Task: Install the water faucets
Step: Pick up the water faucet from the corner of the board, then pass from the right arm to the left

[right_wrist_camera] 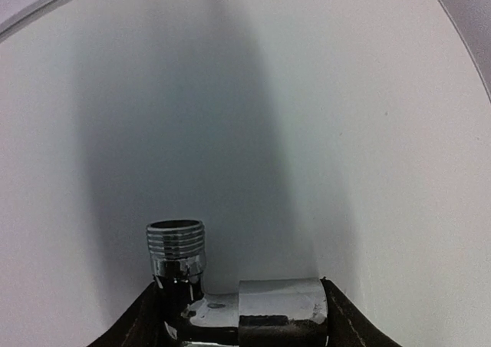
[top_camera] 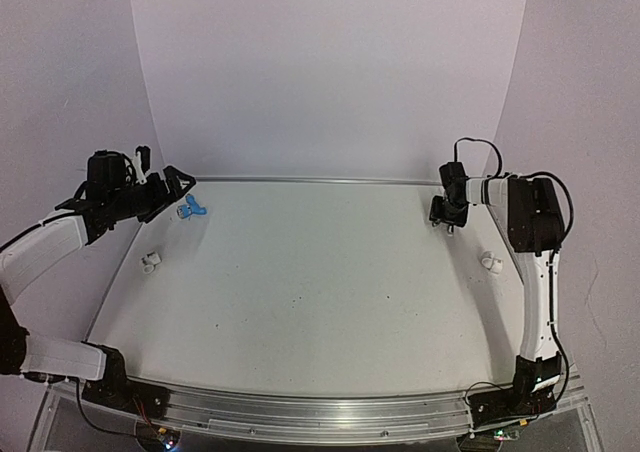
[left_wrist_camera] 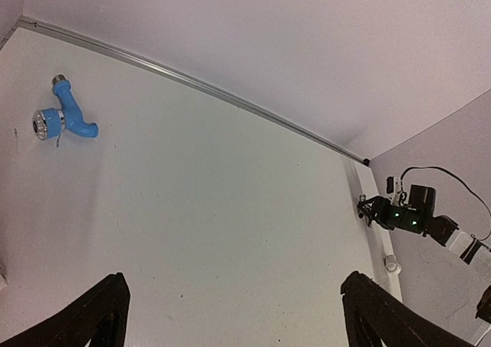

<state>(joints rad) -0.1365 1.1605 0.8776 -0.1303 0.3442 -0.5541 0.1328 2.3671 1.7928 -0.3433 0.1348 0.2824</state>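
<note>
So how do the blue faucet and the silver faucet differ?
The blue faucet is bright blue; the silver faucet is mirror-shiny metal. The blue faucet lies loose on the table by the open left gripper; the silver faucet sits between the fingers of the right gripper. Both are small bent taps.

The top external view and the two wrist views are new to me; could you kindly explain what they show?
Two robot arms are bolted at the near edge of a white table. The top view looks down from above and behind them. Each wrist view looks out past that arm's own fingers. The left gripper is open and empty, facing the blue faucet, which lies near the far left corner. The right gripper, at the far right, has the silver faucet between its fingers, which seem to touch it on both sides. The left white fitting and the right white fitting lie loose near the side edges.
</note>
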